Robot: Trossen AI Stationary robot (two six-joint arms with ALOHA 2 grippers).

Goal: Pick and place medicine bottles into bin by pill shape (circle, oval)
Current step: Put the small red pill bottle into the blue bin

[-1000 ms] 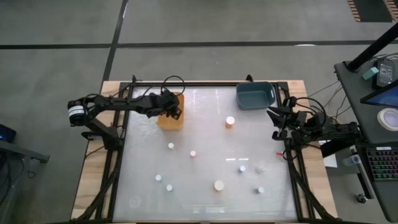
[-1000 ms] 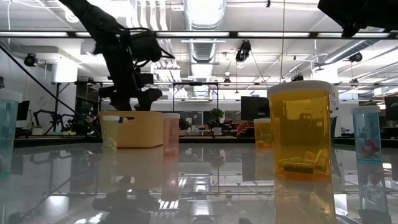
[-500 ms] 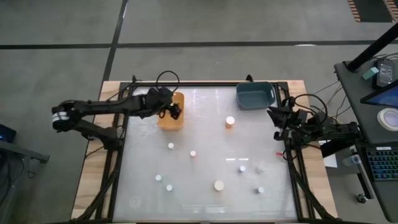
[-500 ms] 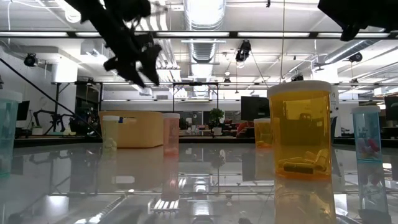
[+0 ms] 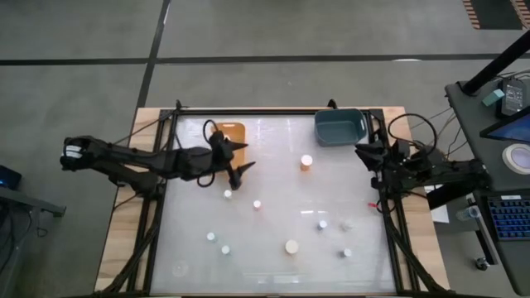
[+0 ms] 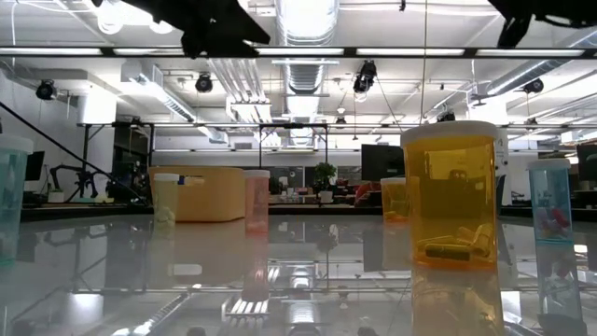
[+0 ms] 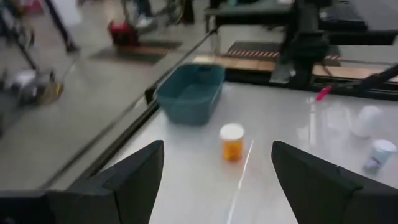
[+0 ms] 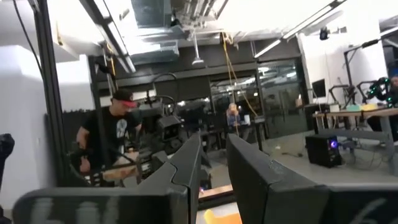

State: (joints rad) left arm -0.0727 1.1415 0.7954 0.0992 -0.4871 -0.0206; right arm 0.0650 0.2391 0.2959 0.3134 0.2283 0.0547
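Observation:
Several medicine bottles with white caps stand upright on the glossy table. Among them are an orange one [image 5: 306, 161], a small one [image 5: 228, 194] and a pink one [image 5: 257, 204]. My left gripper [image 5: 243, 175] hangs open and nearly level above the table, just off the near end of the orange bin [image 5: 233, 131], with nothing between its fingers. In the left wrist view [image 7: 217, 186] it faces the orange bottle [image 7: 232, 142] and the blue bin [image 7: 189, 93]. My right gripper [image 5: 365, 152] is slightly open and empty at the table's right edge, near the blue bin [image 5: 339, 127].
More bottles stand toward the near edge [image 5: 291, 246], [image 5: 211, 236], [image 5: 322, 223], [image 5: 347, 253]. In the low view a large orange bottle [image 6: 450, 196] stands closest. A black frame runs around the table. A person shows in the room beyond [image 8: 109, 143].
My left gripper has risen from over the orange bin and swung toward the table's near edge and middle. It has tipped from pointing down to nearly level and has stayed open and empty. My right gripper has rolled a little in place.

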